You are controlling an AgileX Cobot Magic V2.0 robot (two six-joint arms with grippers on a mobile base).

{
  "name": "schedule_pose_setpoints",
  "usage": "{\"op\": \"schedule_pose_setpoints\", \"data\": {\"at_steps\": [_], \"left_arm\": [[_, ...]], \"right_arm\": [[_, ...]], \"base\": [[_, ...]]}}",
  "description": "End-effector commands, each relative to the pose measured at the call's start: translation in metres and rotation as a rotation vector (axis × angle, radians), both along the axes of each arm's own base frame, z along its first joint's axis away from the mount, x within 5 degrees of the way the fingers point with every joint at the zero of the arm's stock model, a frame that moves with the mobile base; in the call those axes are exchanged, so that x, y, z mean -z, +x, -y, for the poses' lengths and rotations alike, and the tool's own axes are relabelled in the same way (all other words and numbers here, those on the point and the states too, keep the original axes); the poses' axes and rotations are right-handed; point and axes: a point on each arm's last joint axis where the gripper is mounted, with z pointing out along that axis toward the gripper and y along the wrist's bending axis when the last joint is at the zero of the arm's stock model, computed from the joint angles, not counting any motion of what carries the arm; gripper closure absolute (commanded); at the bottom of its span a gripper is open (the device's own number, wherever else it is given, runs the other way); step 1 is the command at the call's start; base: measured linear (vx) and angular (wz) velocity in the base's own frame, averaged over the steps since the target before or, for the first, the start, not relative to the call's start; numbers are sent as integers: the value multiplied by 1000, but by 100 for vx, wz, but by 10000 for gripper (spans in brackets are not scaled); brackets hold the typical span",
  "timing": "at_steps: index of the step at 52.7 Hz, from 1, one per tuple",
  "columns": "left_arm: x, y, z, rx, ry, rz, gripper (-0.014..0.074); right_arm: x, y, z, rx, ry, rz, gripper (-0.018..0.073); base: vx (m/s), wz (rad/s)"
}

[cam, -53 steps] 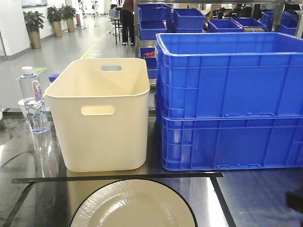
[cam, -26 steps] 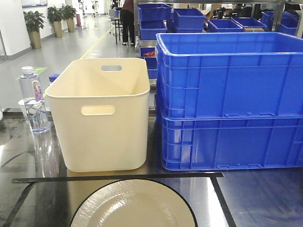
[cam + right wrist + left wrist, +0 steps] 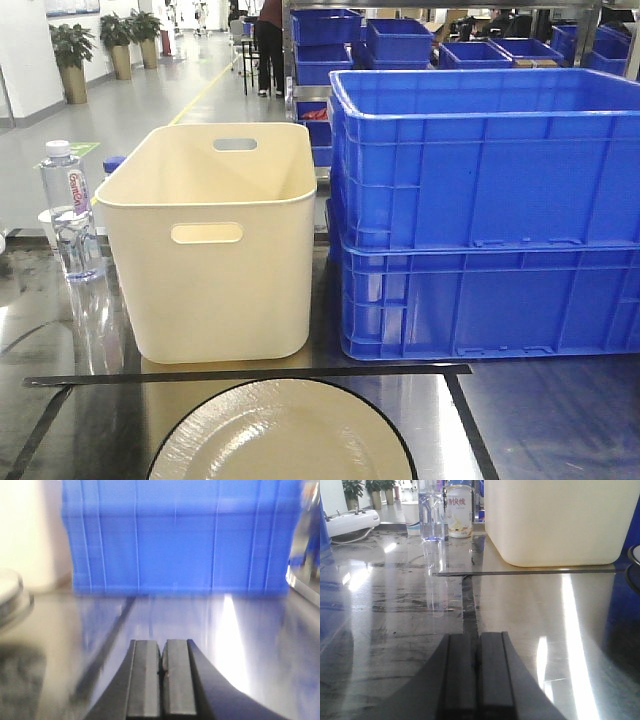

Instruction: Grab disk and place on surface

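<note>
The disk (image 3: 282, 432), a cream plate with a thin dark rim, is raised above the shiny dark tabletop (image 3: 545, 425) inside the black tape lines (image 3: 250, 376). It looks hard, smooth and maybe breakable, so pinch its rim. The left gripper (image 3: 479, 667) and right gripper (image 3: 163, 672) are both closed tight, holding nothing. The cream bin (image 3: 215, 240) and blue crates (image 3: 490, 215) block the back; there is room near the front.

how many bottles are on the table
2. A clear water bottle stands left of the cream bin. The left wrist view shows a second, white-labelled bottle just beyond it, partly hidden in the front view. More could sit behind the bin.
</note>
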Motion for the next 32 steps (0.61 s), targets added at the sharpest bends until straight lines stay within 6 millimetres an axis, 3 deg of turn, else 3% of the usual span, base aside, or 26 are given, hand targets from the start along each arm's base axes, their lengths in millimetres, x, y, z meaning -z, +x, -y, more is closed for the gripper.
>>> {"op": "schedule_pose_setpoints", "data": {"at_steps": [1,32], "left_arm": [[-15,-1,0,-3,-6,111,605],[-15,-1,0,-3,-6,111,605]], "right_arm": [[-3,0,-1,-13,-11,51,568],[-2,0,-1,-12,-10,46,568]], "base": [[0,0],[0,0]]}}
